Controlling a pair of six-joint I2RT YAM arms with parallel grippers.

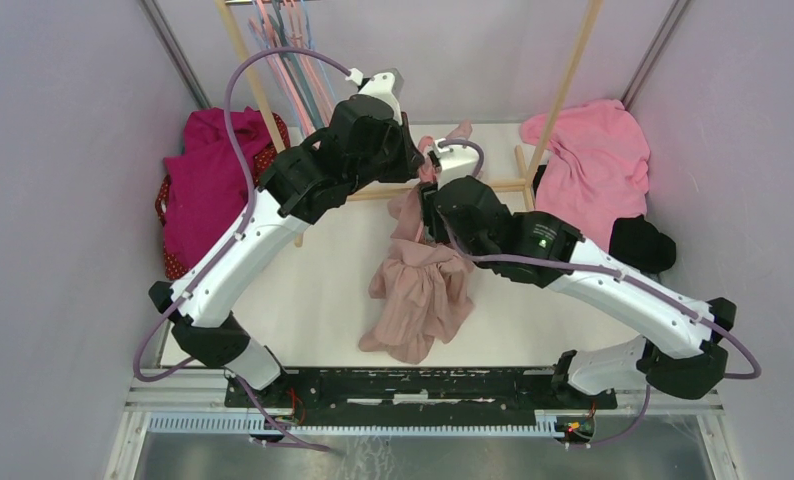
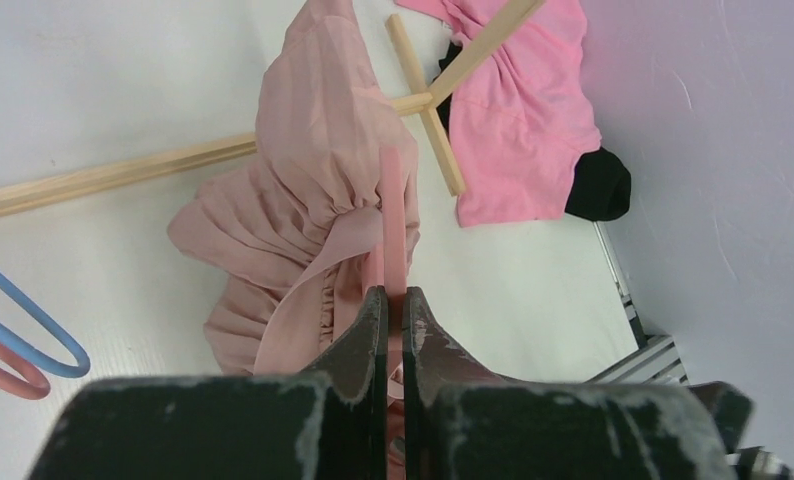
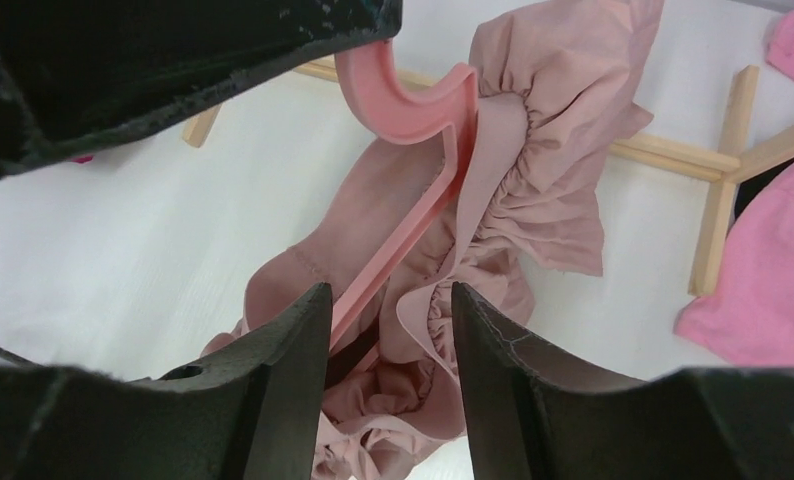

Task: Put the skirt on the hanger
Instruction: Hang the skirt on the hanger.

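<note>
A dusty-pink skirt (image 1: pixel 423 285) hangs in the middle of the table from a pink plastic hanger (image 3: pixel 428 150), its gathered waistband (image 3: pixel 503 170) draped over one hanger arm. My left gripper (image 2: pixel 394 295) is shut on the hanger (image 2: pixel 393 215) and holds it up, with the skirt (image 2: pixel 303 170) below it. My right gripper (image 3: pixel 390 300) is open just above the skirt (image 3: pixel 423 390), its fingers either side of the hanger arm and a loose fold of waistband. In the top view both grippers meet above the skirt's upper end (image 1: pixel 428 170).
A wooden rack base (image 1: pixel 493 185) lies behind the skirt, with posts rising left and right. Several coloured hangers (image 1: pixel 293 60) hang at the back left. A magenta garment (image 1: pixel 208 175) lies left, a bright pink one (image 1: pixel 598 160) and a black one (image 1: pixel 641 243) right.
</note>
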